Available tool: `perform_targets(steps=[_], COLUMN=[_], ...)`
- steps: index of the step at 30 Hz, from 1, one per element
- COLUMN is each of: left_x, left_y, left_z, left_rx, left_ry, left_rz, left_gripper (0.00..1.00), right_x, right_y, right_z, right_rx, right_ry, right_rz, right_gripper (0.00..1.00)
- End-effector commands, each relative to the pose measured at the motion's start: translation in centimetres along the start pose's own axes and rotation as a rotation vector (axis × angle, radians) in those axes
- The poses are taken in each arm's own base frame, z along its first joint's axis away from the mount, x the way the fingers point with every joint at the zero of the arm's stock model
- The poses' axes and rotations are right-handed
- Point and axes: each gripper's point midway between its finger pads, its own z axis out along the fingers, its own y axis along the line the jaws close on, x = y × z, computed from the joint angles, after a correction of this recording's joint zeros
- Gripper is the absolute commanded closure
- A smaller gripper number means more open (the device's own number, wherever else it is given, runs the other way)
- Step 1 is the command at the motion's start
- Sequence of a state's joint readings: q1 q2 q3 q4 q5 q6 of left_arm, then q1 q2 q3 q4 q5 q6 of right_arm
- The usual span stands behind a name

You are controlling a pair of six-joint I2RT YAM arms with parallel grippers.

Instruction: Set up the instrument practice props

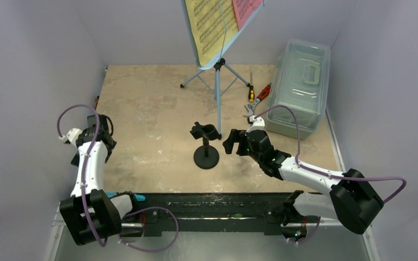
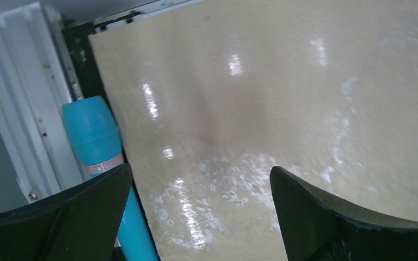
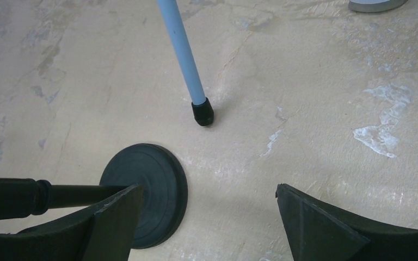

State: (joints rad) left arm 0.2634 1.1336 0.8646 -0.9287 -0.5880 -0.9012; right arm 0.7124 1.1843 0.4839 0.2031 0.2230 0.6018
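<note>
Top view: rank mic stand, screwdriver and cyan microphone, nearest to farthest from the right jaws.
1. Mic stand, just left of the right gripper.
2. Screwdriver, farther back, beside the clear box.
3. Cyan microphone, far left, at the near rail.

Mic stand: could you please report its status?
Left end effector and right end effector open, empty. Mic stand upright, clip empty; microphone lying at table edge. Music stand leg near its base.

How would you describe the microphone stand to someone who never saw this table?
Start at the tall light blue music stand at the back of the table. Just in front of its nearest leg stands the mic stand: short, black, with a round flat base and an empty clip on top, unlike the tripod.
</note>
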Motion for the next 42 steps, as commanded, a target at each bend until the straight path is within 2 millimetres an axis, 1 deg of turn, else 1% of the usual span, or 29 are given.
perform_targets(steps=[1, 5, 8, 12, 14, 16, 18, 22, 25, 27, 30, 32, 36, 38, 39, 40, 42], left_x=[0.4, 1.2, 1.5, 2.5, 3.2, 3.8, 4.0, 3.8, 4.4, 5.1, 5.6, 5.6, 5.6, 5.7, 5.8, 5.8, 5.7], left_y=[3.6, 4.7, 6.6, 9.0, 10.2, 11.0, 11.3, 11.0, 10.7, 10.7, 11.4, 11.8, 11.9, 12.2, 12.2, 12.3, 12.4], left_z=[2.0, 3.5, 4.7, 5.9, 6.5, 7.2, 7.6, 7.7, 8.1, 8.2, 8.2, 8.0, 8.0, 8.0, 8.0, 8.0, 7.7], left_rx=[-0.128, -0.162, -0.264, -0.371, -0.410, -0.427, -0.423, -0.372, -0.340, -0.339, -0.371, -0.397, -0.414, -0.430, -0.438, -0.442, -0.456], left_ry=[-0.052, -0.022, -0.001, 0.053, 0.095, 0.097, 0.098, 0.063, 0.057, 0.059, 0.053, 0.046, 0.049, 0.051, 0.057, 0.061, 0.072], left_rz=[-0.269, -0.317, -0.355, -0.434, -0.510, -0.557, -0.579, -0.620, -0.670, -0.700, -0.712, -0.716, -0.719, -0.710, -0.704, -0.698, -0.685], left_gripper=[0.01, 0.00, 0.00, 0.00, 0.01, 0.03, 0.05, 0.05, 0.07, 0.13, 0.22, 0.28, 0.36, 0.43, 0.47, 0.54, 0.71], right_x=[-1.0, -1.0, -0.9, -1.0, -1.1, -1.2, -1.1, -1.1, -1.3, -1.4, -1.5, -1.6, -1.6, -1.5, -1.5, -1.5, -1.5], right_y=[1.1, 1.7, 2.3, 3.0, 3.2, 3.6, 4.0, 5.0, 5.4, 5.4, 5.3, 5.2, 5.2, 5.1, 5.0, 5.0, 5.0], right_z=[0.0, 0.3, 0.4, 0.5, 0.4, 0.1, -0.1, -1.0, -1.4, -1.5, -1.7, -1.7, -1.6, -1.6, -1.5, -1.5, -1.4], right_rx=[-0.050, -0.080, -0.114, -0.150, -0.163, -0.190, -0.202, -0.200, -0.207, -0.207, -0.205, -0.202, -0.199, -0.193, -0.189, -0.184, -0.181], right_ry=[-0.025, -0.015, -0.016, -0.018, -0.021, -0.029, -0.038, -0.061, -0.074, -0.081, -0.087, -0.089, -0.090, -0.090, -0.090, -0.090, -0.089], right_rz=[-0.033, -0.047, -0.062, -0.087, -0.090, -0.082, -0.086, -0.123, -0.126, -0.122, -0.118, -0.117, -0.115, -0.115, -0.116, -0.116, -0.115], right_gripper=[0.04, 0.04, 0.04, 0.04, 0.04, 0.04, 0.03, 0.02, 0.02, 0.02, 0.02, 0.02, 0.02, 0.02, 0.02, 0.02, 0.02])
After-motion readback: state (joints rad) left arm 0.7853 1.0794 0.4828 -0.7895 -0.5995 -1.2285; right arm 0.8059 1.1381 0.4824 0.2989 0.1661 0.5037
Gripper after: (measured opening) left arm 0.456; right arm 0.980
